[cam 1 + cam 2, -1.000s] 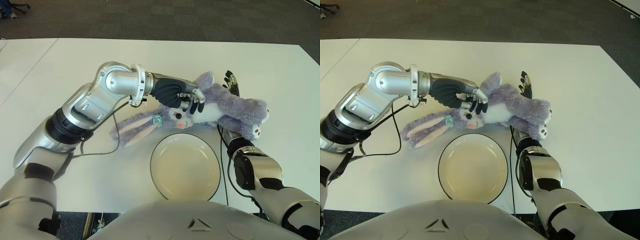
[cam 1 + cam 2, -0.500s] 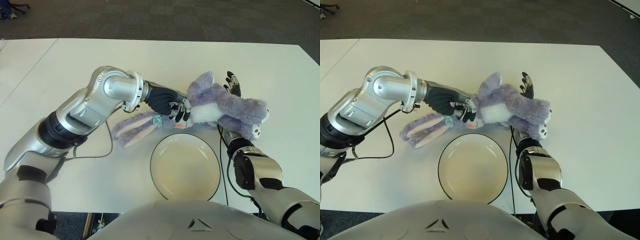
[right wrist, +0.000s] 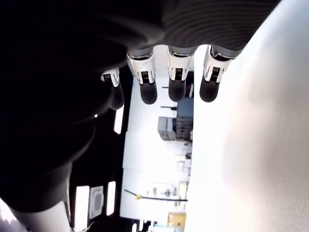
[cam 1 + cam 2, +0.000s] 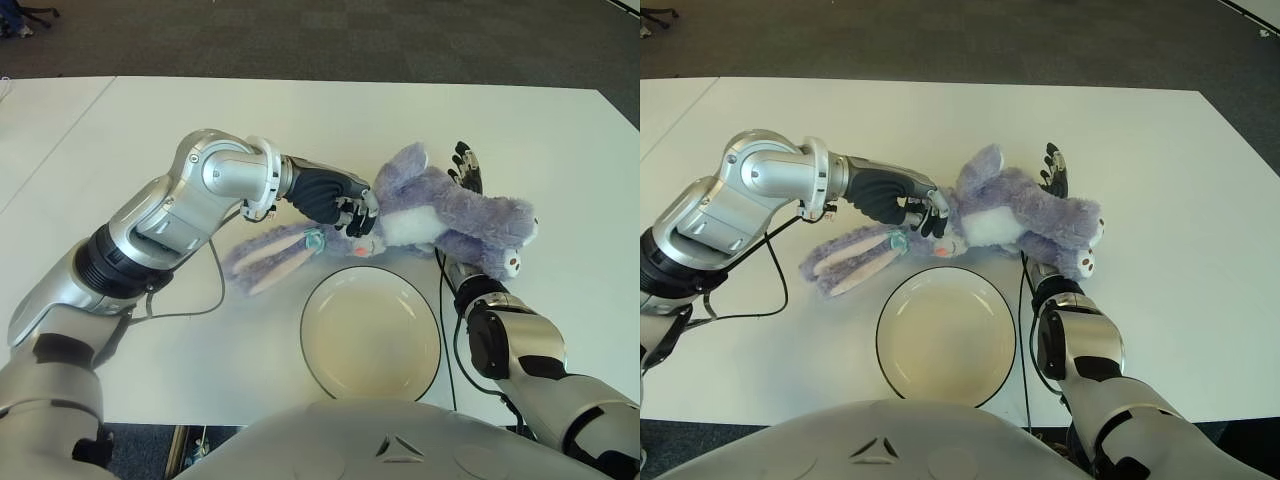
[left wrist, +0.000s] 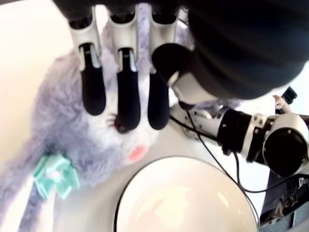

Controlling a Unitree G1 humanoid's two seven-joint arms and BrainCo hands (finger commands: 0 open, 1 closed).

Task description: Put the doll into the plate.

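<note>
Left wrist view: left hand (image 5: 120, 92) fingers curled over doll (image 4: 440, 215), seemingly ungripped, beside plate (image 4: 371, 335).

L robot hand (image 4: 345, 203) fingers curled, relaxed; R robot hand (image 4: 466, 166) fingers straight.

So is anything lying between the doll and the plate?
Nothing visible. The doll lies on the table just beyond the plate, the left hand at its head, the right hand behind it.
</note>
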